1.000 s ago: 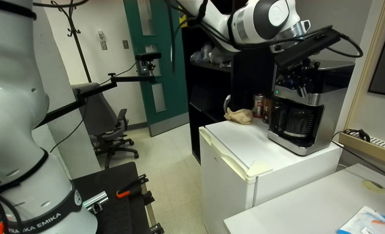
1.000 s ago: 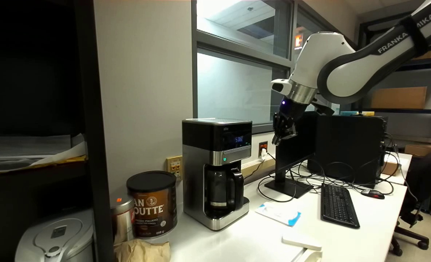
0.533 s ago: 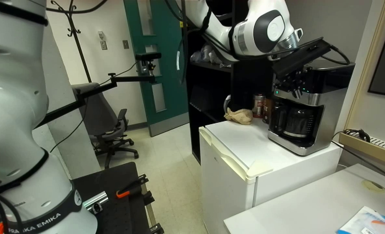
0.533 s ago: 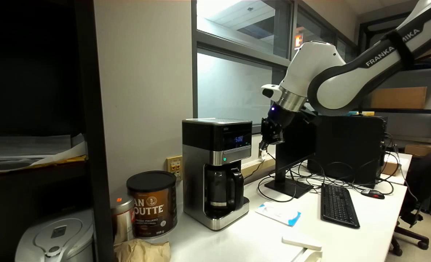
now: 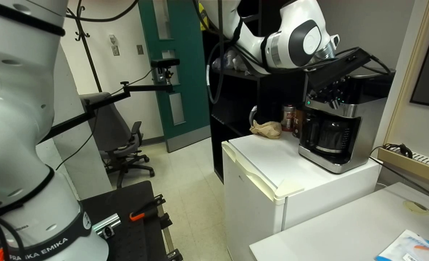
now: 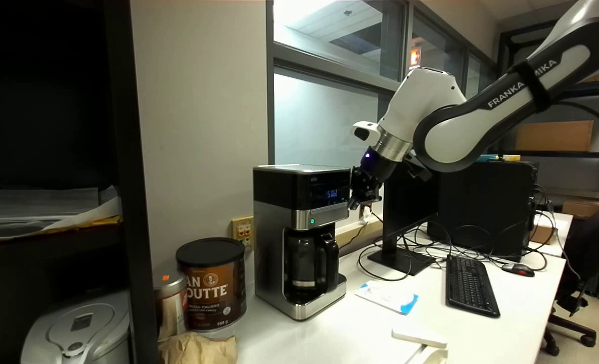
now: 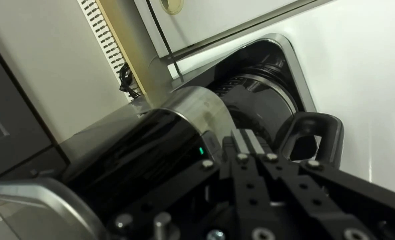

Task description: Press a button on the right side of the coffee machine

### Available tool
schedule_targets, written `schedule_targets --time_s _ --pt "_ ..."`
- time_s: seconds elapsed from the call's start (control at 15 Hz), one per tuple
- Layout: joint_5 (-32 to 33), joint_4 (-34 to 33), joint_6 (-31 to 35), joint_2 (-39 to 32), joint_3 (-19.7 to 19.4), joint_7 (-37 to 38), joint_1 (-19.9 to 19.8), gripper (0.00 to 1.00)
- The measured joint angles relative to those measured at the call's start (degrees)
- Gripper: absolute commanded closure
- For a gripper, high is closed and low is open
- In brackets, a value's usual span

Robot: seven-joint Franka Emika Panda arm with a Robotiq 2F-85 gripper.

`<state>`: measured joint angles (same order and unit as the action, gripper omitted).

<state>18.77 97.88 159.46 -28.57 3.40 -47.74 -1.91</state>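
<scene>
The coffee machine, black with a silver body (image 5: 372, 134), stands on the white fridge; it also shows in the other views (image 6: 269, 247) (image 7: 197, 103). Its front has a lit clock display (image 6: 331, 193) and a row of grey buttons (image 6: 325, 215); some buttons show in the wrist view (image 7: 211, 141). A dark glass carafe (image 7: 261, 103) sits inside. My gripper (image 7: 247, 135) is shut and empty, its fingertips close together. In an exterior view the gripper (image 6: 353, 203) is at the machine's front, by the right end of the button row. I cannot tell if it touches.
The white fridge (image 5: 265, 156) bears the machine, a brown paper bag (image 5: 267, 129) and coffee cans (image 6: 213, 283). A white desk (image 5: 330, 232) adjoins it, with a monitor (image 6: 405, 222) and keyboard (image 6: 471, 285). A black shelf (image 5: 232, 94) stands behind.
In the exterior views my gripper has come from out to the machine's right, moving in and slightly down to the front of its button row. It stays shut. The machine has not moved.
</scene>
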Motion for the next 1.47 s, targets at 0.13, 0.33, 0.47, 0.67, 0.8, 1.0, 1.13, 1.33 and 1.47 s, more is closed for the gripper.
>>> schedule_targets --time_s 0.13,0.33,0.47,0.67,0.8,1.0,1.13,1.33,1.47 --pt "0.0 -0.79 0.16 -0.82 0.04 0.0 0.0 1.0" --pt "0.0 -1.52 0.31 -1.72 0.13 0.0 0.0 1.0" --pt "0.0 -1.53 0.32 -1.83 0.2 0.0 0.0 1.0" --pt "0.01 -1.54 0.5 -1.83 0.3 0.0 0.01 1.0" --pt "0.01 -1.54 0.72 -1.82 0.42 0.0 0.01 1.0" --pt "0.01 -1.53 1.15 -1.79 0.62 0.0 0.01 1.0" --pt "0.01 -1.49 1.3 -1.79 0.65 0.0 -0.03 1.0" --pt "0.01 -1.45 1.33 -1.78 0.74 0.0 -0.14 1.0" --pt "-0.1 -1.06 1.2 -1.56 1.23 -0.77 -0.64 1.0"
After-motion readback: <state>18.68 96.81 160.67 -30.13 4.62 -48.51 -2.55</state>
